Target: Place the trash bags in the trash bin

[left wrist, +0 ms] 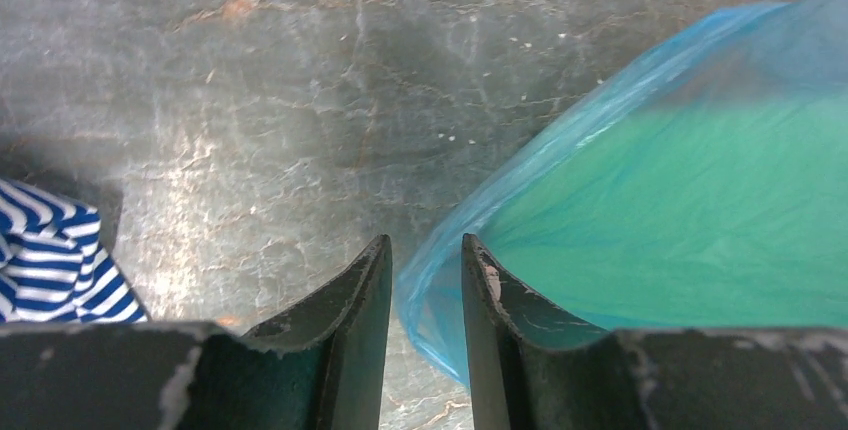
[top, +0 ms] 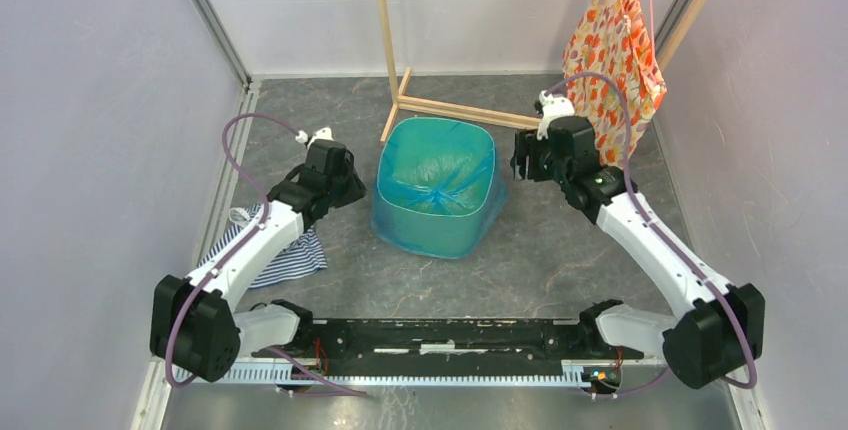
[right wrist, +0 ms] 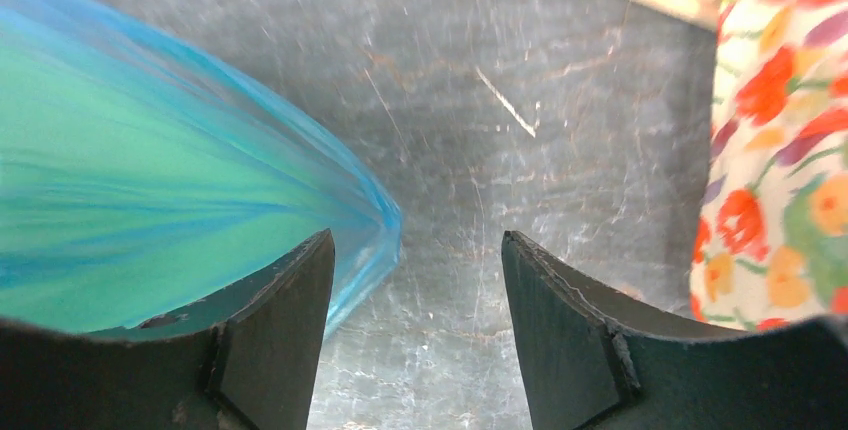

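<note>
The light-blue trash bag (top: 437, 165) lines the mint-green trash bin (top: 440, 233) at mid-table. Its film is folded over the rim and down the outer walls, and its bottom is bunched inside. My left gripper (top: 352, 188) is just left of the bin. In the left wrist view it (left wrist: 425, 250) stands slightly open, with the bag's edge (left wrist: 520, 180) showing beyond the gap, over the green wall (left wrist: 700, 220). My right gripper (top: 520, 162) is just right of the bin. In the right wrist view it (right wrist: 418, 245) is wide open and empty, and the bag (right wrist: 340, 190) bulges by its left finger.
A blue-and-white striped cloth (top: 285, 255) lies under my left forearm and shows in the left wrist view (left wrist: 50, 260). An orange floral fabric (top: 615, 40) hangs at the back right on a wooden stand (top: 450, 108), close behind my right gripper. Walls enclose the table.
</note>
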You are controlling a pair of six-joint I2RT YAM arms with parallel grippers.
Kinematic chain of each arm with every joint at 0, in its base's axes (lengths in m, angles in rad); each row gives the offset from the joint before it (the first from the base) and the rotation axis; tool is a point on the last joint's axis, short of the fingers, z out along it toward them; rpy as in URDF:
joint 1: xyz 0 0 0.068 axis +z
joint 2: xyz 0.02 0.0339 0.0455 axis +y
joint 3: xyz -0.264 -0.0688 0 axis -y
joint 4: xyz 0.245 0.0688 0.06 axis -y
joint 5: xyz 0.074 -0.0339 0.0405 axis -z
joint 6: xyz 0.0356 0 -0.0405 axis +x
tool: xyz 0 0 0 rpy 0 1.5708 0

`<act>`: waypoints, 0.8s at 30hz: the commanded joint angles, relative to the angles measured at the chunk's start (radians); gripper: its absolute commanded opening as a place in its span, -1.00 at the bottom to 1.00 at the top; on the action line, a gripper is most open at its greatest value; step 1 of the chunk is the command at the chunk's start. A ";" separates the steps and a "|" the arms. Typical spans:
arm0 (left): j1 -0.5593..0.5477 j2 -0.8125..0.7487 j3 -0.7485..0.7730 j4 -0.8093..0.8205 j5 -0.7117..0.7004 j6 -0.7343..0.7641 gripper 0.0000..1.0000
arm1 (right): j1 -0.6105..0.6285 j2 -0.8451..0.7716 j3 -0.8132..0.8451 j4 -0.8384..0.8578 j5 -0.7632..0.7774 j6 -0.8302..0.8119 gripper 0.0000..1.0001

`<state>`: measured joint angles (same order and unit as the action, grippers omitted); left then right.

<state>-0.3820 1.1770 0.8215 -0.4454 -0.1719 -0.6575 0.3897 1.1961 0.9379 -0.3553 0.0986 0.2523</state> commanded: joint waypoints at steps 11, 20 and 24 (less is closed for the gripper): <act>-0.114 0.063 0.051 0.133 0.077 0.044 -0.28 | 0.170 0.065 0.549 -0.260 0.018 -0.110 0.37; -0.266 0.055 0.014 0.163 0.017 -0.042 -0.31 | 0.396 0.232 0.707 -0.390 0.121 -0.157 0.35; -0.302 0.048 -0.016 0.179 0.011 -0.068 -0.31 | 0.436 0.256 0.644 -0.409 0.132 -0.172 0.37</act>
<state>-0.6567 1.2434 0.8284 -0.3206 -0.1314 -0.6628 0.7986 1.4399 1.6142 -0.7162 0.1871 0.1108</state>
